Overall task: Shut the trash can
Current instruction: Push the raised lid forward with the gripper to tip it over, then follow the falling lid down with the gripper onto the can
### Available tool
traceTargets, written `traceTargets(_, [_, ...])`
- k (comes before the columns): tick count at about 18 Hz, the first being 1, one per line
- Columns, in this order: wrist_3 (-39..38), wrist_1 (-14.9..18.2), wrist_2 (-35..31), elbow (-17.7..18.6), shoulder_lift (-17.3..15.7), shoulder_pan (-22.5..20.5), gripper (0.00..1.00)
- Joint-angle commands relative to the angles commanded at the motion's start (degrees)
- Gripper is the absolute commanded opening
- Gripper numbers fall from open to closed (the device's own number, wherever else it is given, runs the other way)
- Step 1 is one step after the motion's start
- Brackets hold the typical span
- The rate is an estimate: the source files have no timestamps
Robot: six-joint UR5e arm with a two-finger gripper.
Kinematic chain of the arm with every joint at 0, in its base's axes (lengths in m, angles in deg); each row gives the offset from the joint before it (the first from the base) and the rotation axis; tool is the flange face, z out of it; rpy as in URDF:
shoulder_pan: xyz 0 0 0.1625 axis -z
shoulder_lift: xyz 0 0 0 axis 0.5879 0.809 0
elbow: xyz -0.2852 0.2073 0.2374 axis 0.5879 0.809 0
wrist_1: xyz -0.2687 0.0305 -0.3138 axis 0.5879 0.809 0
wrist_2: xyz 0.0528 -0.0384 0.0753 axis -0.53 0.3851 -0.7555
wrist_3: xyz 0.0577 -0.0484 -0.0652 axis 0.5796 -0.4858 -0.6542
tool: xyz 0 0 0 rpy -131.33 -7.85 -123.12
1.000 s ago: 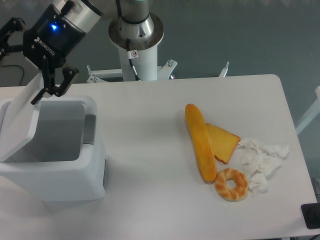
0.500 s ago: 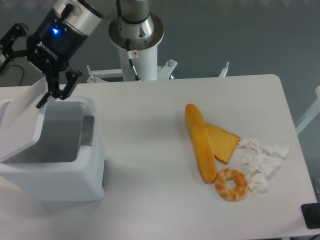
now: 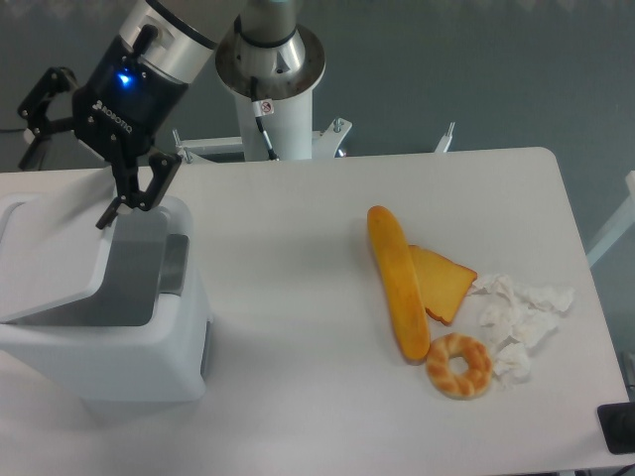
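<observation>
At the left of the frame the trash can (image 3: 119, 342) sits on the white bench (image 3: 298, 297), its lid (image 3: 50, 253) partly lowered over the grey opening. The hand (image 3: 124, 203) hangs at the lid's far edge, fingers spread. Right of centre lie a long bread roll (image 3: 398, 283), a cheese-coloured wedge (image 3: 446, 283), a bagel (image 3: 459, 365) and crumpled tissue (image 3: 521, 317).

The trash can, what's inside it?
Through the gap left open, the trash can shows only grey inner walls; no rubbish is visible. Its white lid, partly lowered with the gripper at its edge, covers the rest, so the bottom stays hidden.
</observation>
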Motion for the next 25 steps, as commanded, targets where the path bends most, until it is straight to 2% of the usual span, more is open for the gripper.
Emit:
traceTargets(6, [2.0, 0.0, 0.0, 1.1, 0.6, -1.4, 1.00])
traceTargets(12, [1.5, 0.2, -0.2, 0.4, -0.1, -1.6, 1.00])
traceTargets(15, [1.8, 0.1, -1.2, 0.4, -0.6, -2.2, 1.00])
traceTargets(20, [2.0, -0.2, -6.9, 0.0, -0.7, -2.1, 1.00])
traceTargets(25, [1.8, -0.2, -7.6, 0.1, -0.6, -2.0, 1.00])
